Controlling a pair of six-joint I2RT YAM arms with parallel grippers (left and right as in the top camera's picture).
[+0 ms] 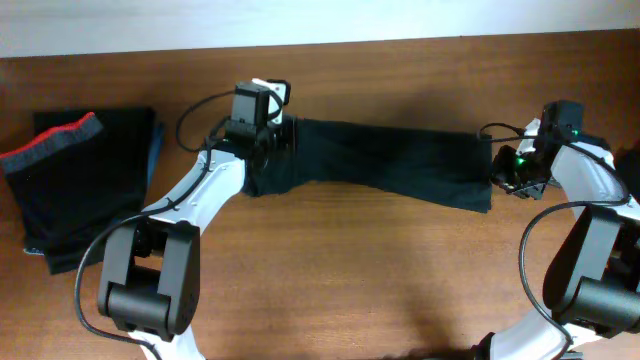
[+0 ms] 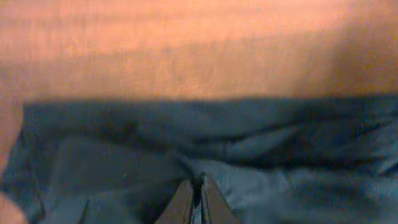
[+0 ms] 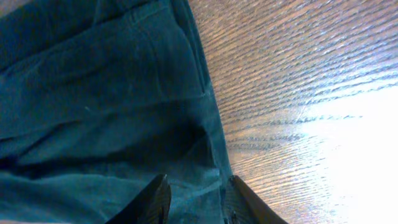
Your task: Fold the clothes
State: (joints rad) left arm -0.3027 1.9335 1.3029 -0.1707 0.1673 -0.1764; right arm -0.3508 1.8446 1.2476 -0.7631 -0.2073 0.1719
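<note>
A long plain black garment point(image 1: 390, 160) lies stretched across the wooden table point(image 1: 330, 290) between my two arms. At its left end my left gripper point(image 1: 281, 136) pinches a fold of the cloth; in the left wrist view the fingers point(image 2: 184, 202) meet on the dark fabric point(image 2: 186, 137). My right gripper point(image 1: 498, 166) is at the garment's right end. In the right wrist view its jaws stand apart, straddling the fabric's point(image 3: 93, 93) edge, with cloth lying between the fingertips point(image 3: 158, 190). Further clothes are stacked at the far left: one with a red-and-grey waistband point(image 1: 52, 144), one with a blue edge point(image 1: 155, 150).
The wall edge point(image 1: 320, 22) runs along the back of the table. Both arm bases point(image 1: 150, 290) stand at the near edge, cables looping beside them. Another dark item point(image 1: 630, 170) shows at the far right edge.
</note>
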